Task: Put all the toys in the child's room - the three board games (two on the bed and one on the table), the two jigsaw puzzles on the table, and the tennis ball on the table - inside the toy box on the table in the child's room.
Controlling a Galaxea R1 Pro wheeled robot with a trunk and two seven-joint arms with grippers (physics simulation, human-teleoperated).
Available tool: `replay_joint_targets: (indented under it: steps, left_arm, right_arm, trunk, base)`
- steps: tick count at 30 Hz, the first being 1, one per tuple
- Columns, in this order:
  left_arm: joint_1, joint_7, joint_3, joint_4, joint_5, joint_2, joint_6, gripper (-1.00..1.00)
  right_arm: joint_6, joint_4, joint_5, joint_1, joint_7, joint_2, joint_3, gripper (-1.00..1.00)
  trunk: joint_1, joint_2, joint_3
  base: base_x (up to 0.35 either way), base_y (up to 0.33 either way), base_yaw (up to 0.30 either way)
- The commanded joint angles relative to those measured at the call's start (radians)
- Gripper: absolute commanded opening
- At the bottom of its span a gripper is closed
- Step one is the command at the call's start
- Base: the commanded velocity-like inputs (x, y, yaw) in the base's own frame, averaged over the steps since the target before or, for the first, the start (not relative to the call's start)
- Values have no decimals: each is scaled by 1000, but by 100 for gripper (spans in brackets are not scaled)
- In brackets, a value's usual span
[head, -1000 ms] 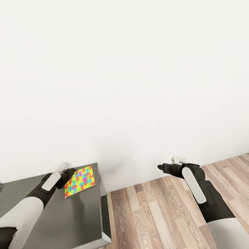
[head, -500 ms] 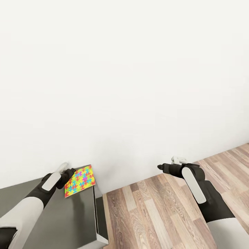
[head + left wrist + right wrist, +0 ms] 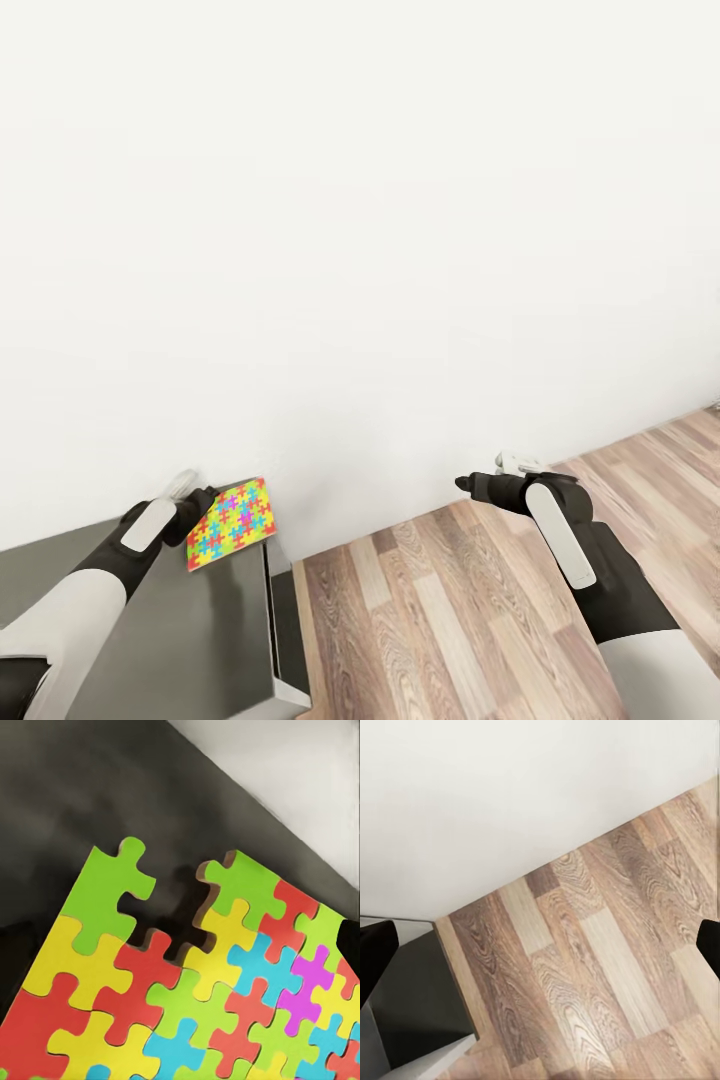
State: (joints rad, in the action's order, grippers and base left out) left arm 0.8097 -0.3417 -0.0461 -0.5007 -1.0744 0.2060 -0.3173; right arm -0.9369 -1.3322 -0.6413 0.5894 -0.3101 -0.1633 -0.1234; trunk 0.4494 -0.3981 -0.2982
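In front of the left gripper (image 3: 198,503), clamped in its fingers, sits a jigsaw puzzle (image 3: 232,523), tilted, held above a dark grey cabinet (image 3: 190,630) w/ a pale edge. Left wrist view: puzzle's pieces (green, yellow, red, blue, purple) w/ one notch missing at the far edge, dark top beneath. Right gripper (image 3: 466,485) hangs over wood-plank floor (image 3: 450,620), well apart from puzzle; fingers look wide apart, gripper open. White wall (image 3: 360,220) beyond both.

One jigsaw puzzle (image 3: 231,524), a thin flat square of many-coloured pieces. It's tilted above the dark grey cabinet (image 3: 215,640), gripped by the left hand (image 3: 197,503).
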Motion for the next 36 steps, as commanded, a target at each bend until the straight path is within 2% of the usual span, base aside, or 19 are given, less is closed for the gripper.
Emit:
replay_joint_targets:
  steps: [1, 26, 36]
  left_arm:
    - [0, -8, -5, -2, -9, 1, -2, 100]
    - [0, -8, -6, -2, -8, 3, -2, 100]
    - [0, -8, -6, -2, -8, 3, -2, 100]
  right_arm:
    - [-2, -1, -10, 1, -10, -1, -2, 100]
    - [-2, -1, -9, 1, -10, -1, -2, 100]
    - [-2, -1, -9, 1, -9, -1, -2, 100]
  trunk:
    - [1, -2, -2]
    - [1, -2, -2]
    - [1, -2, -3]
  base:
    - [0, 0, -153]
    - [0, 0, -29]
    - [0, 0, -105]
